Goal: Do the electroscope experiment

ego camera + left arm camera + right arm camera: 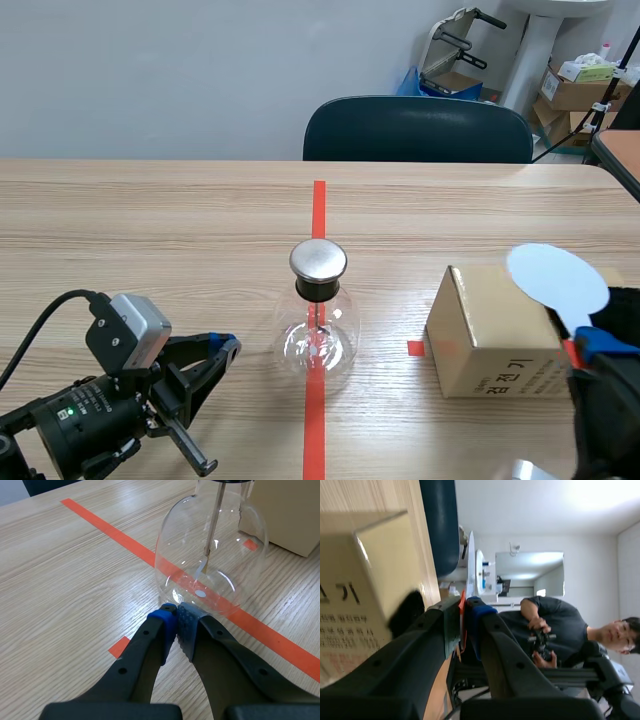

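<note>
The electroscope, a round glass flask [318,335] with a black neck and a flat metal cap [318,260], stands on the red tape line at the table's middle. A thin rod [214,525] hangs inside the flask [210,555]. My left gripper [225,345] lies low to the flask's left, shut on nothing, with its fingertips [177,612] almost at the glass base. My right gripper [590,345] is at the right, over a cardboard box [495,335], shut on the red handle of a pale round disc paddle [557,280]. In the right wrist view the paddle [471,565] shows edge-on ahead of the right gripper [465,605].
A dark chair [418,130] stands behind the table's far edge. Stacked cartons [575,90] sit on the floor at the back right. The cardboard box [350,580] fills the space beside my right fingers. A person [555,625] appears far off in the right wrist view.
</note>
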Robot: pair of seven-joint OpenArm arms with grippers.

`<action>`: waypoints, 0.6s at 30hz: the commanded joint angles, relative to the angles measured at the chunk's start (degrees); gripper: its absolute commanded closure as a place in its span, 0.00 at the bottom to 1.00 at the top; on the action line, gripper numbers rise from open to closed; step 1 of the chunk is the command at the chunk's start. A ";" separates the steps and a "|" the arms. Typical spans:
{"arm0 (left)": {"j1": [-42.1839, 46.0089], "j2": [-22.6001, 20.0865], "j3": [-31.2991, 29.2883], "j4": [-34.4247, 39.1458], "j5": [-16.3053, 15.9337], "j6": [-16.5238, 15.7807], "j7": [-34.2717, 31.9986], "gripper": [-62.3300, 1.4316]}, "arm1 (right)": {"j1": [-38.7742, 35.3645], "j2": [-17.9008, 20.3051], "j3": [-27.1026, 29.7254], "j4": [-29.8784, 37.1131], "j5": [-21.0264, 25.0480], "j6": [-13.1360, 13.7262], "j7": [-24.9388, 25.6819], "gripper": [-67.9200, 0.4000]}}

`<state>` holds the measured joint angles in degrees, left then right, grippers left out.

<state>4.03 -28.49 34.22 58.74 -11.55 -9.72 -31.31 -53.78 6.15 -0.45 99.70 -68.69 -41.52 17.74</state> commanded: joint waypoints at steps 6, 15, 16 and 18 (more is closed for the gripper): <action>4.87 -3.72 -0.22 0.94 0.50 -1.62 -9.81 0.69 | -0.63 -4.63 11.41 0.72 11.45 -3.34 14.93 0.97; 12.57 -7.52 -0.22 1.77 3.80 -3.58 -21.33 0.55 | 4.90 -7.48 20.09 -10.80 16.90 -3.34 30.51 0.97; 13.55 -8.15 -0.22 2.49 4.11 -3.61 -21.97 0.55 | 5.90 -7.48 20.50 -12.00 16.92 -3.34 30.93 0.97; 15.61 -9.81 -0.22 4.44 4.31 -3.56 -23.58 0.55 | 7.87 -7.61 21.11 -13.79 16.90 -3.34 31.17 0.97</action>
<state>18.90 -37.36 34.15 60.84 -7.05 -13.32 -53.49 -46.78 -1.61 20.36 84.23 -52.27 -41.54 49.06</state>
